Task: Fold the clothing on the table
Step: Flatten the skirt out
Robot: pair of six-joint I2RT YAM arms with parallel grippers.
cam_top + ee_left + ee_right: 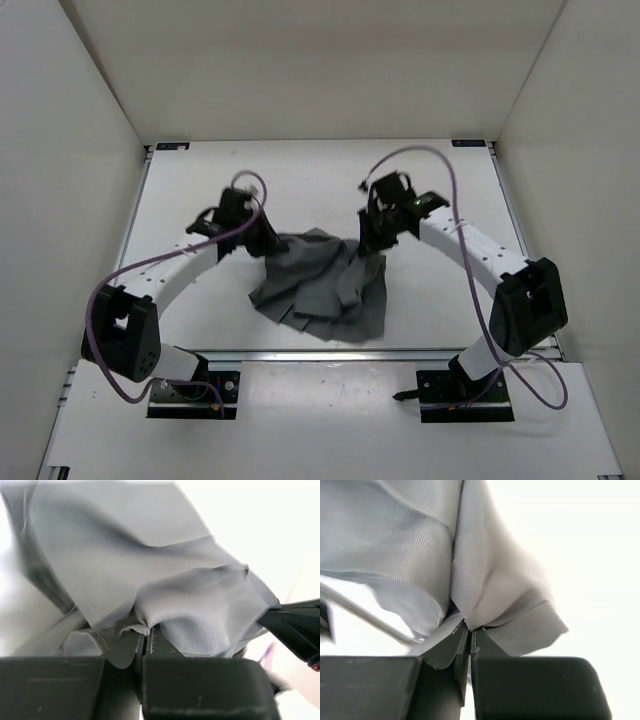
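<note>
Both of your grippers hold the clothing (325,290) above the middle of the table (300,180). The grey pleated garment lies crumpled at the table's centre and spreads toward the table's near rail (330,352). Most of it rests on the white surface in overlapping folds and loose flaps. Its two far corners are drawn up off the table.

Your left gripper (268,243) hangs just left of the table's centre, at the garment's far-left corner. The left wrist view shows its jaws pressed almost together with a ridge of grey cloth clamped between them. More fabric billows up and away beyond the fingertips. A black shape shows at that view's right edge, and it is your right gripper.

Your right gripper (372,247) hangs just right of the table's centre, at the garment's far-right corner. The right wrist view shows its jaws closed to a thin slit, pinching a tuck of the same ribbed grey fabric. From there the cloth drapes upward and to the left, and one flap hangs free to the right.

Between the two grips the garment's far edge sags, and the cloth is not stretched flat. Purple cables (100,310) loop off both wrists toward the table's near side. White walls (80,120) close in the table's left, right and far sides.
</note>
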